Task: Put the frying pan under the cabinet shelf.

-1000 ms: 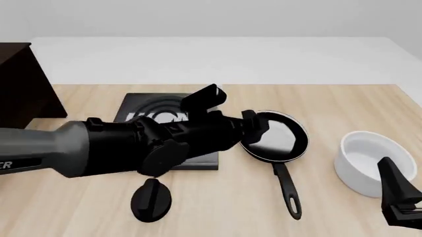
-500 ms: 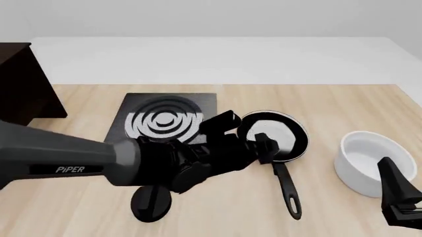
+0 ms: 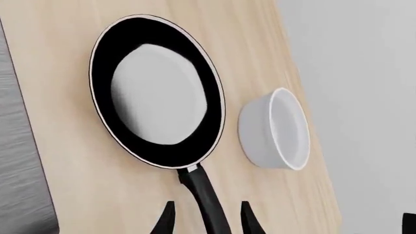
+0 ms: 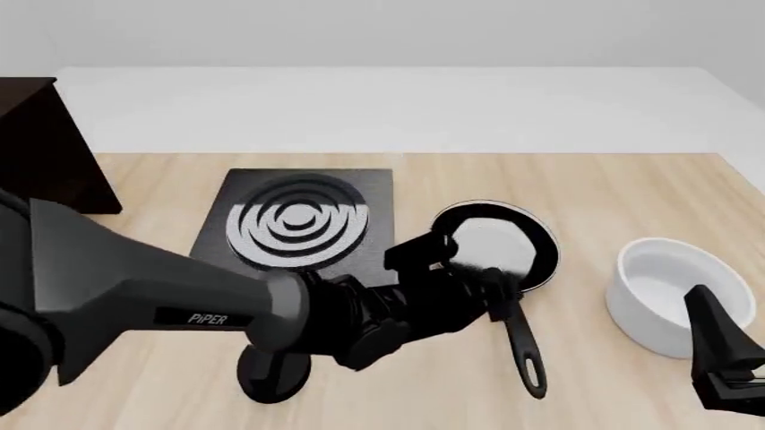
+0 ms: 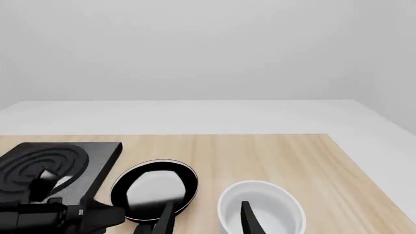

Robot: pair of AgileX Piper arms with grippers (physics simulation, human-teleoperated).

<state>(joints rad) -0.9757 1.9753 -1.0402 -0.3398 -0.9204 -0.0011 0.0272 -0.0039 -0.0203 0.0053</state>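
While the frying pan [image 4: 493,253] lies flat on the bench [image 4: 622,188] between ringed plate [image 4: 296,219] and white bowl [image 4: 667,294], left pincer [image 3: 206,222] spread astride its handle: rigid, likely bowl-heavy, best gripped near the bowl.

A black frying pan [image 4: 496,251] with a pale glossy interior is shown beside the black left gripper [image 4: 493,291], with a white bowl [image 4: 665,296], a black silver-ringed square plate [image 4: 299,219], a dark brown cabinet shelf [image 4: 42,152] and light wood table [image 4: 622,197].
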